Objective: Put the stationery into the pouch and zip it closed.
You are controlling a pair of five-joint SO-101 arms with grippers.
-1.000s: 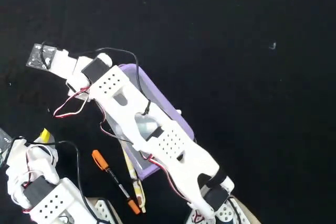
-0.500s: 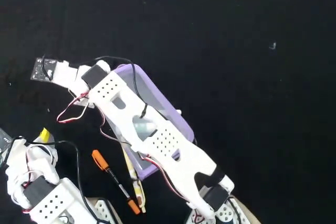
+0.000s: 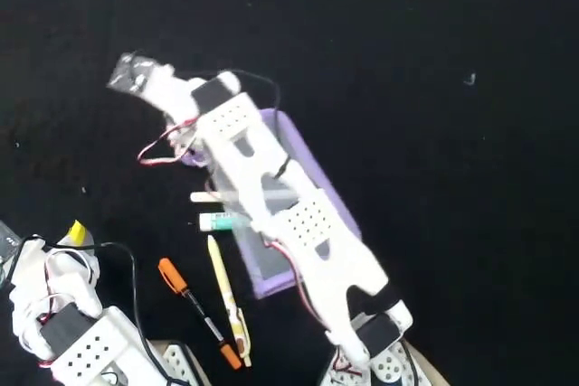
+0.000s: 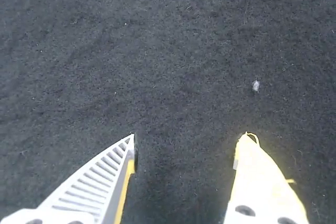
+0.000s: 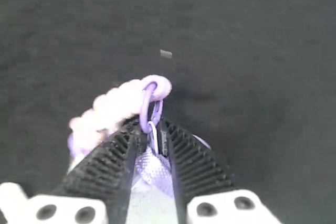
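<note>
The right gripper (image 5: 151,128) pinches the pouch (image 3: 303,158)'s zipper pull (image 5: 153,109); left gripper (image 4: 184,146) gapes empty.

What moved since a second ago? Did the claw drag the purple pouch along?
Yes. The right claw, shut on the zip pull, swung rightward and toward the table's far side, and the purple pouch slid rightward with it. A white stick and a teal-and-white tube came into view beside the pouch. The orange pen, yellow pen and open left claw stayed put.
</note>
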